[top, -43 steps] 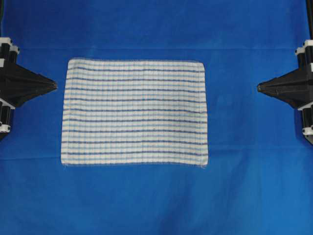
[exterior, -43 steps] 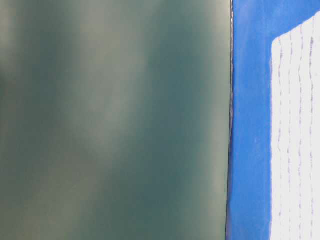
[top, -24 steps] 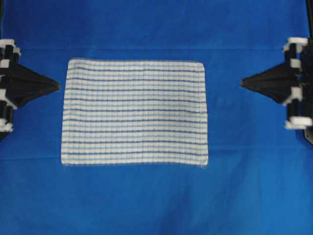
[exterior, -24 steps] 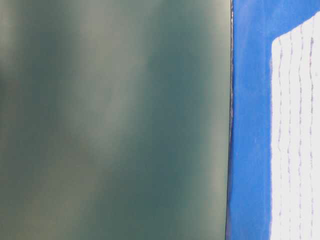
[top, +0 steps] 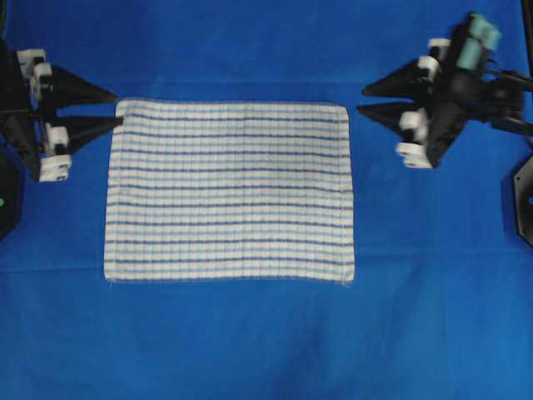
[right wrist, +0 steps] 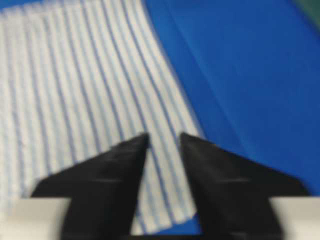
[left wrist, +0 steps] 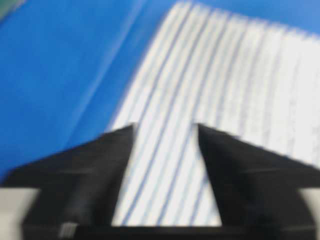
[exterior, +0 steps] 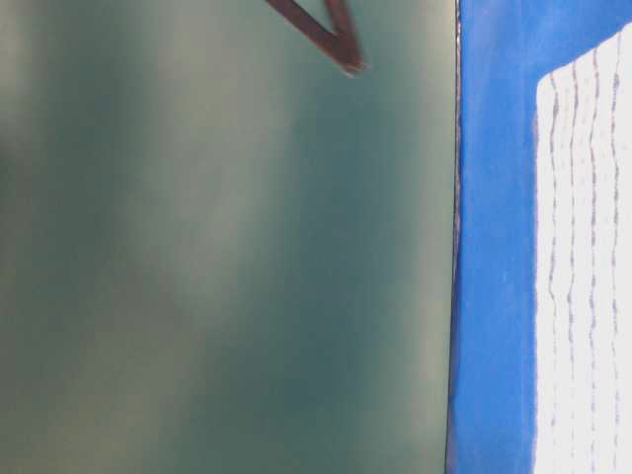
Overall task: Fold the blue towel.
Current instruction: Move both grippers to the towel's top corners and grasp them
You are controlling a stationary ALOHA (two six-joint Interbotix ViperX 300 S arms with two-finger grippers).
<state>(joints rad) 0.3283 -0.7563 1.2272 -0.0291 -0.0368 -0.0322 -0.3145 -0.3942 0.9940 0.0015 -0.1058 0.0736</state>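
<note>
Lying flat, the blue-striped white towel [top: 229, 192] covers the table covering [top: 416, 333].

Table covering [top: 250, 342]: plain solid-blue cloth, spread flat over the whole work surface and filling the overhead view from edge to edge. Faint straight creases cross it, one toward the far side and others toward the near side. Lighting on it is even and diffuse, without hard shadows.

Backdrop panel [exterior: 217, 257]: dull grey-green, smooth and out of focus, mottled with soft lighter and darker patches. In the table-level view it takes up the area left of the table covering, meeting it along one straight dark seam.
</note>
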